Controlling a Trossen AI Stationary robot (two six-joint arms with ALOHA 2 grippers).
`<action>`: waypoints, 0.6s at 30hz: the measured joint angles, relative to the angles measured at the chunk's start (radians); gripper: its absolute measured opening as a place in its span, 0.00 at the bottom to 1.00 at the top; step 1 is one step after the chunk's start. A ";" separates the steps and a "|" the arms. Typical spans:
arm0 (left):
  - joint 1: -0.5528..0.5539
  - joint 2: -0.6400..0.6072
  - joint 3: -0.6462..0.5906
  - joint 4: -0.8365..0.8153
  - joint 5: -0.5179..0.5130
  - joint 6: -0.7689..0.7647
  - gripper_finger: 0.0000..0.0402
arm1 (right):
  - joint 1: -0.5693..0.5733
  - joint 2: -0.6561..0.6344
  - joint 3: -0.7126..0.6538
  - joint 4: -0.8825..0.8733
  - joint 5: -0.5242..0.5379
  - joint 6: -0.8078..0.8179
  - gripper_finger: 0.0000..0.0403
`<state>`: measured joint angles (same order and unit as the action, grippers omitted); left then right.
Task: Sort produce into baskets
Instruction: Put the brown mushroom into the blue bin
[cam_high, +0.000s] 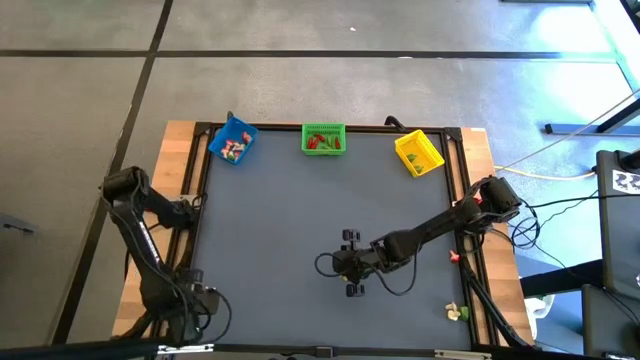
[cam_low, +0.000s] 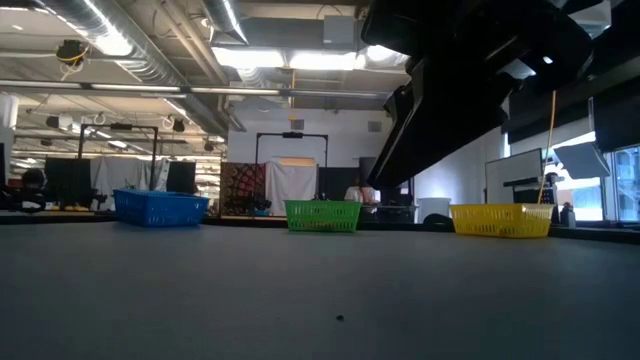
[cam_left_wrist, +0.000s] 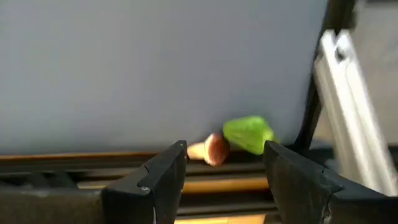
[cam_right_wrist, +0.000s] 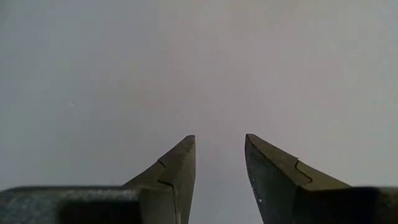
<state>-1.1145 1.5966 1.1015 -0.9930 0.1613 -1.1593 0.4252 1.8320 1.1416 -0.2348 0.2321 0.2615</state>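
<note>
Reaching out over the grey mat (cam_high: 300, 220), the right gripper (cam_high: 352, 262) hovers well in front of the green basket (cam_high: 324, 139), fingers (cam_right_wrist: 180, 165) parted with nothing between them. That basket sits square to the mat's far edge, holding red and green produce (cam_high: 323, 143). Left of it the blue basket (cam_high: 233, 141) lies askew; right of it the yellow basket (cam_high: 418, 152) is also turned. No writing is readable. The left gripper (cam_left_wrist: 224, 177) moves open and empty near the mat's front left corner, facing a green piece (cam_left_wrist: 247, 134) and a brown-capped mushroom (cam_left_wrist: 210, 149) by the rail.

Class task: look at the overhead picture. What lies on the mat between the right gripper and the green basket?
Nothing: in the high view the mat is bare between the right gripper and the green basket.
</note>
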 joint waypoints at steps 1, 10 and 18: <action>0.000 0.018 0.000 0.000 0.027 0.015 0.52 | 0.000 0.000 0.000 0.000 0.000 0.000 0.34; 0.001 0.143 0.000 0.006 0.126 0.120 0.52 | 0.000 0.000 0.000 0.001 0.000 0.000 0.34; -0.003 0.211 0.000 0.000 0.193 0.211 0.52 | 0.000 0.000 0.000 0.002 0.000 0.001 0.34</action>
<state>-1.1172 1.8074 1.1011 -0.9926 0.3542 -0.9486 0.4252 1.8320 1.1419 -0.2328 0.2317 0.2626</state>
